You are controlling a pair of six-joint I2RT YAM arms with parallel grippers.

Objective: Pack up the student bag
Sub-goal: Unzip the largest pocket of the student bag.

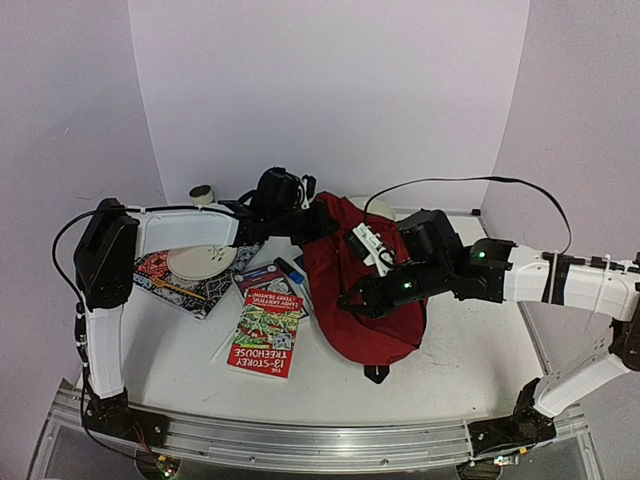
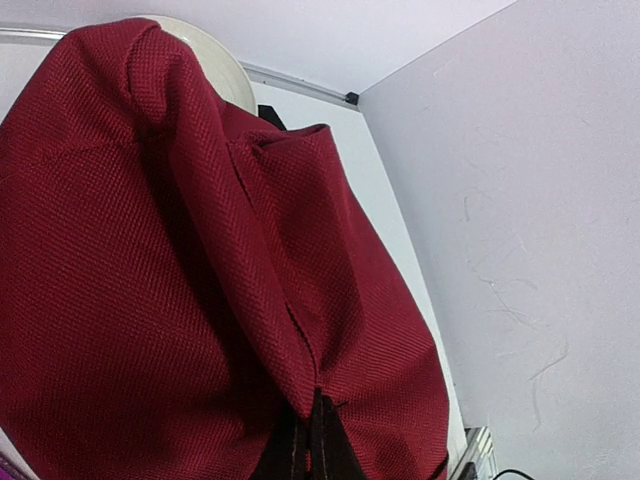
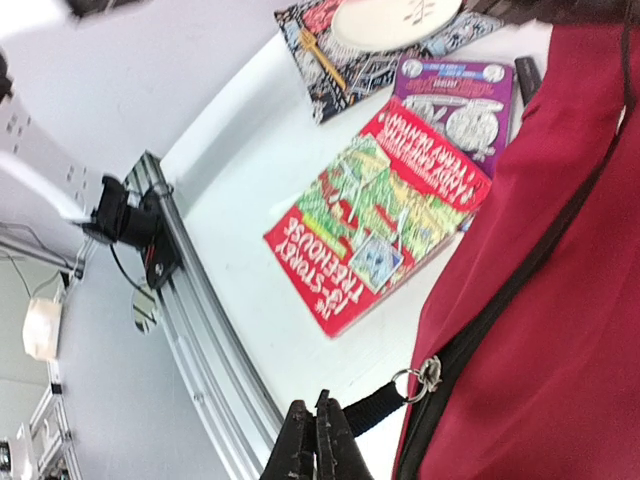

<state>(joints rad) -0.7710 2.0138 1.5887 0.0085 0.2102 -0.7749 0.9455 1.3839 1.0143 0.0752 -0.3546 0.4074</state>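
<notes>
The student bag, dark red with black zippers, lies in the middle of the table. My left gripper is shut on a fold of its fabric at the far top edge. In the left wrist view the red cloth fills the frame and the gripper pinches it. My right gripper is at the bag's left side. In the right wrist view it is shut on the black zipper pull strap, which hangs from a metal ring on the black zipper.
A red Treehouse book and a purple book lie left of the bag. A plate sits on a black patterned book. Another plate lies behind the bag. The table's metal front rail is close.
</notes>
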